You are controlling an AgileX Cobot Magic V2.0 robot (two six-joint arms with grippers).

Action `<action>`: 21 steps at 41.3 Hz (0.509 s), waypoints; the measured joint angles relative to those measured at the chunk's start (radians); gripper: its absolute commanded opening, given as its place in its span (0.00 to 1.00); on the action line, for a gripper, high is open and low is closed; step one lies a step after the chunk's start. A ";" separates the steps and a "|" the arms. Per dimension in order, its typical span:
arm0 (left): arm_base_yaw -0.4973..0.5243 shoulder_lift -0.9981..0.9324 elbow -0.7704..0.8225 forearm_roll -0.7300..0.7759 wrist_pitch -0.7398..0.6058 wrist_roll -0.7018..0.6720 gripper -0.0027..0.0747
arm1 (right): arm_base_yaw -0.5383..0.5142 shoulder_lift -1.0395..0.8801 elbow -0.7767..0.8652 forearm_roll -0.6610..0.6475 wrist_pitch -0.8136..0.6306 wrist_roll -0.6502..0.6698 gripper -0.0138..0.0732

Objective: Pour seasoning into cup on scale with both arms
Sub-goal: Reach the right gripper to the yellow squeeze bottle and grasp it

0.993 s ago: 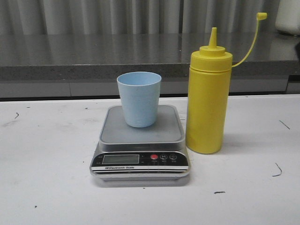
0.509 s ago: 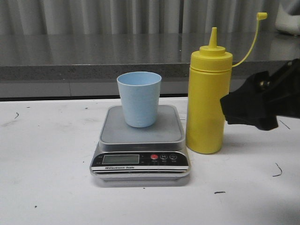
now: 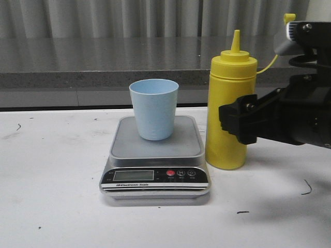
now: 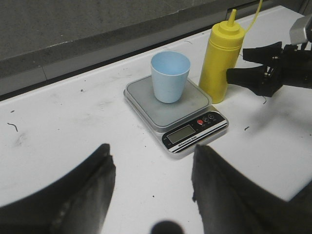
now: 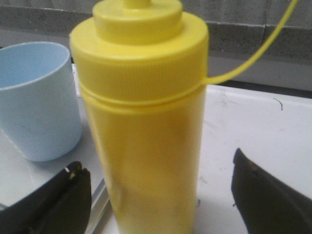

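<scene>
The yellow seasoning bottle [image 3: 226,98] stands upright on the white table, just right of the scale [image 3: 155,178]. Its cap hangs on a thin tether [image 3: 289,17]. The pale blue cup [image 3: 153,108] stands upright on the scale's grey platform. My right gripper [image 3: 234,123] is open, with one finger on each side of the bottle's lower body. The right wrist view shows the bottle [image 5: 146,122] between the fingers [image 5: 73,195] with a gap on both sides. My left gripper [image 4: 152,151] is open and empty above bare table in front of the scale [image 4: 187,131].
A grey stone ledge [image 3: 103,67] runs along the back of the table, with a curtain behind it. The white tabletop [image 3: 51,181] carries a few small dark marks. The right arm's black body [image 3: 300,113] fills the right side.
My right arm has come in from the right edge and moved left, until its open fingers stand on either side of the bottle. The bottle, cup and scale have not moved.
</scene>
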 measured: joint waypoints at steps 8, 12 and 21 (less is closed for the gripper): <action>0.000 0.000 0.000 0.000 0.000 0.000 0.50 | 0.000 0.102 -0.067 -0.009 -0.050 0.003 0.86; 0.000 0.000 0.000 0.000 0.000 0.000 0.50 | -0.006 0.148 -0.101 -0.009 -0.054 0.003 0.86; 0.000 0.000 0.000 0.000 0.000 0.000 0.50 | -0.010 0.226 -0.163 -0.005 -0.056 0.004 0.79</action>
